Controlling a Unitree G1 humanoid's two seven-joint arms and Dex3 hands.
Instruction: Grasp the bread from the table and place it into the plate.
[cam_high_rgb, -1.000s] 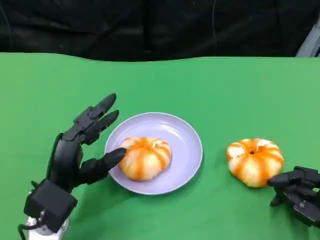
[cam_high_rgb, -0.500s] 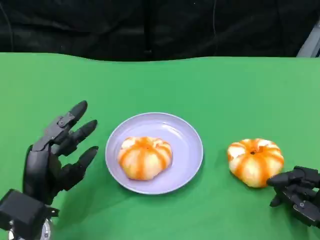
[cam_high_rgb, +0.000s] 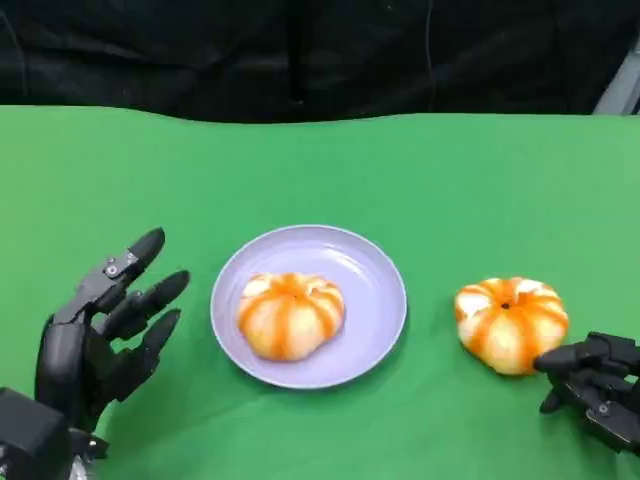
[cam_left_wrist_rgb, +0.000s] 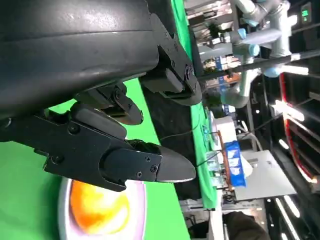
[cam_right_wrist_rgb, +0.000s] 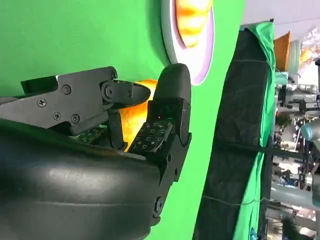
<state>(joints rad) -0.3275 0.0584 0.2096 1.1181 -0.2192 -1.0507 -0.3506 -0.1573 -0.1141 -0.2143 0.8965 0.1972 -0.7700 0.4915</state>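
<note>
One round orange-striped bread (cam_high_rgb: 290, 315) sits in the lavender plate (cam_high_rgb: 375, 270), at about 7 o'clock of its middle; being round, it has no long axis. A second bread (cam_high_rgb: 511, 322) lies on the green table (cam_high_rgb: 320, 170) at the plate's 3 o'clock, apart from its rim. The left hand (cam_high_rgb: 95, 335), released with fingers spread, hovers at the plate's 9 o'clock. The right hand (cam_high_rgb: 595, 385) rests at the second bread's 5 o'clock, fingers loosely apart, grasping nothing. Open cloth surrounds the plate.

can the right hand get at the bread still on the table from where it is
Probably yes. The right hand sits just beside the bread on the table, with a fingertip against the bread's edge and nothing in the way. Its fingers look partly curled, so they would need to spread first.
</note>
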